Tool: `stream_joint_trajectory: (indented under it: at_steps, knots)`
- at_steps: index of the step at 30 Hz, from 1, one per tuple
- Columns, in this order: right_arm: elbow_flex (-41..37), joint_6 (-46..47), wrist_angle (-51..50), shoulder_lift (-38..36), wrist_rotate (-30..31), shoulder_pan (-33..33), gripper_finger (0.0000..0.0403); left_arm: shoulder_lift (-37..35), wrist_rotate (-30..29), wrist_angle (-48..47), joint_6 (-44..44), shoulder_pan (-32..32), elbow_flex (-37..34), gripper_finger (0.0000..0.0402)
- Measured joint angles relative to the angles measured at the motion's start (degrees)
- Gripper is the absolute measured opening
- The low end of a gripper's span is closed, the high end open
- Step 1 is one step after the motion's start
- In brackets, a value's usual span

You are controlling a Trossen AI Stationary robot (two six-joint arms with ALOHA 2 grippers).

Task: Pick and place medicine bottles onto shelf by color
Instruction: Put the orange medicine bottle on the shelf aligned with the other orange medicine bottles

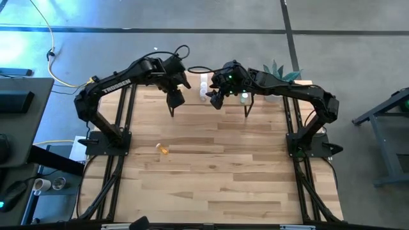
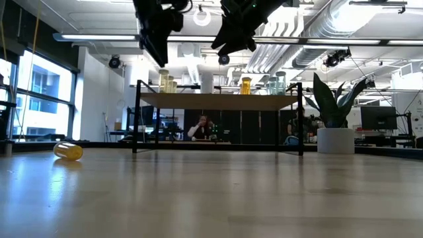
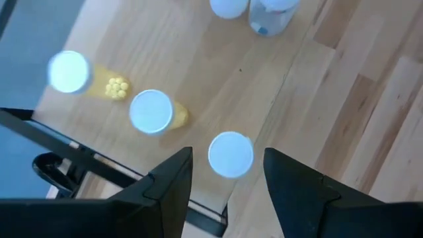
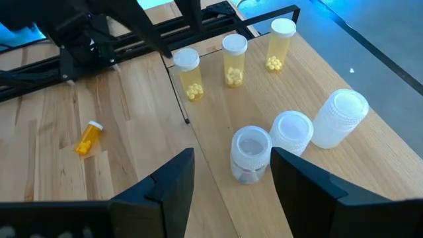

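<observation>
Last orange bottle [image 1: 163,149] seen lying flat on table, axis approx 10–4 o'clock, at 6 o'clock from left gripper [image 1: 174,97]. Nearer than right gripper [image 1: 216,98]. Both open, nothing held.

One piece of lettering to call: white capitals along the upper link of the left arm [image 1: 115,86] in the high view, reading "TROSSEN" as best as can be made out. The medicine bottles [image 4: 232,59] on the shelf [image 4: 264,99] show plain white caps and pills through their sides, with no readable label. The lone bottle [image 4: 88,137] lying on the bench [image 4: 99,178] shows no print either.
</observation>
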Motion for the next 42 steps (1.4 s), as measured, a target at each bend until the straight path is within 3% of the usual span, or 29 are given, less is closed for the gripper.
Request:
stream_joint_trajectory:
  at_steps: [8, 19, 29, 42]
  knots:
    - [0.0, 1.0, -0.1, 0.0, 0.0, 0.0, 0.019, -5.9, -0.2, -0.1, -3.9, -0.5, 0.0, 0.0177]
    - [0.0, 1.0, -0.2, 0.0, 0.0, 0.0, 0.019, -13.6, 0.8, -7.3, -22.8, -8.1, -0.2, 0.0177]
    - [0.0, 4.0, -0.5, 0.0, 0.0, 0.0, 0.019, -19.6, -4.4, -6.6, -38.9, -21.9, -11.3, 0.0177]
    - [0.0, 10.1, -0.5, 0.0, 0.0, 0.0, 0.019, -20.7, -5.3, -6.3, -61.7, -36.3, -23.7, 0.0177]
